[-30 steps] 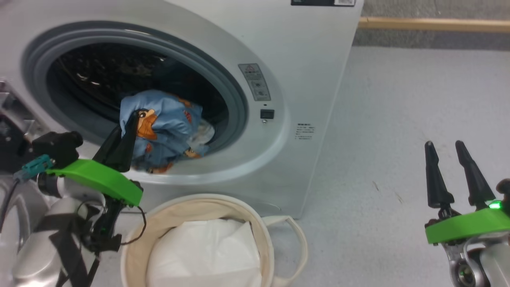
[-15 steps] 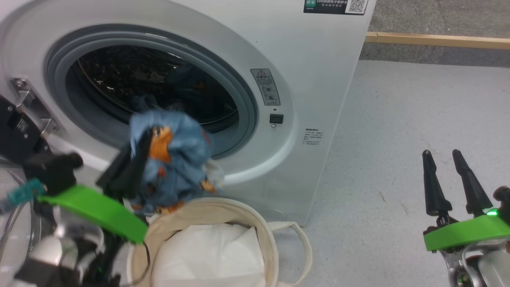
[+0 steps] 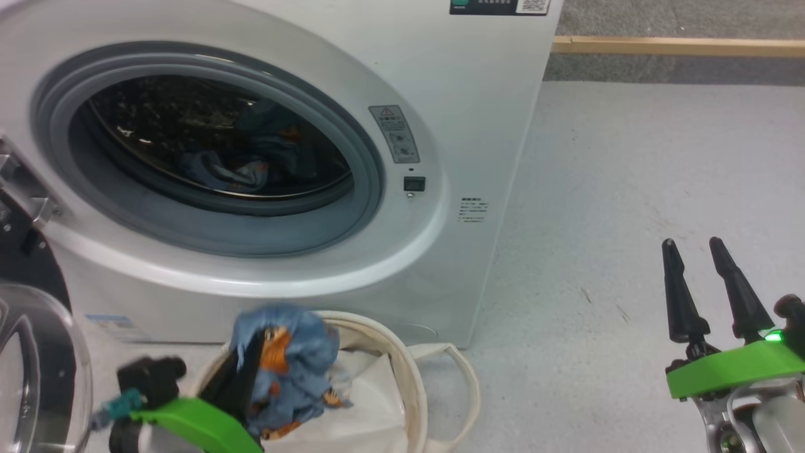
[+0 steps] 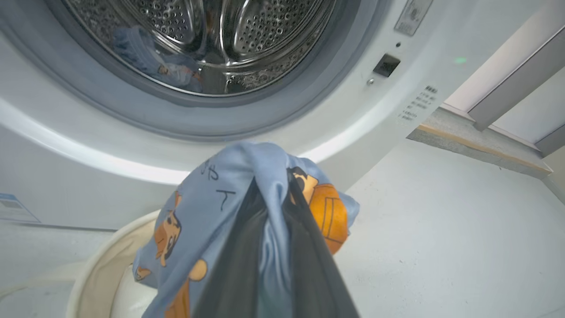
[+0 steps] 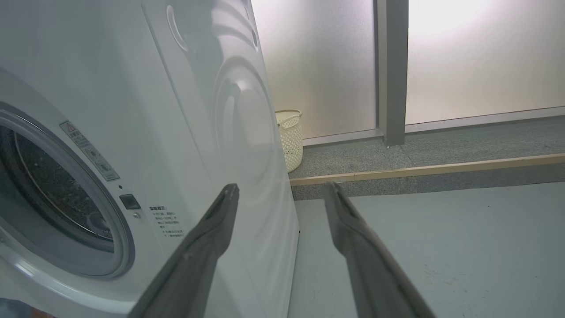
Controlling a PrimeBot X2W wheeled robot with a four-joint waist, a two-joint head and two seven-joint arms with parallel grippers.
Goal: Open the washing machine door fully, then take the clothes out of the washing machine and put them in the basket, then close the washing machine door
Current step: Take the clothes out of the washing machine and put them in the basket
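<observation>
Clothes point(image 3: 286, 368), one light blue bundle printed with orange-brown cartoon figures, hang pinched between the two dark fingers of the left hand point(image 4: 270, 190), which are pressed together on the fabric. Their tips are buried in the folds, and the head view blurs the bundle. It hangs over the left part of the basket point(image 3: 405, 355), just inside the cream rim; whether its lower folds touch the white sheet point(image 3: 371, 406) lying in the basket cannot be told. One loop handle point(image 3: 466, 384) shows on the basket's right, and the frame's bottom edge cuts off the basket's near side. Just behind stands the washing machine point(image 3: 478, 94), its round opening uncovered. Deep in the steel drum point(image 4: 247, 35) sits a bluish shape point(image 3: 229, 171), fabric or reflection, too dim to tell. At lower left the washing machine door point(image 3: 38, 365) is swung out, with a slice of its clear bowl and black rim in frame. Well apart to the right, the right hand point(image 3: 690, 243) holds its two fingers spread and empty above bare grey floor point(image 3: 629, 157), which runs open to a wooden strip point(image 3: 679, 45)
</observation>
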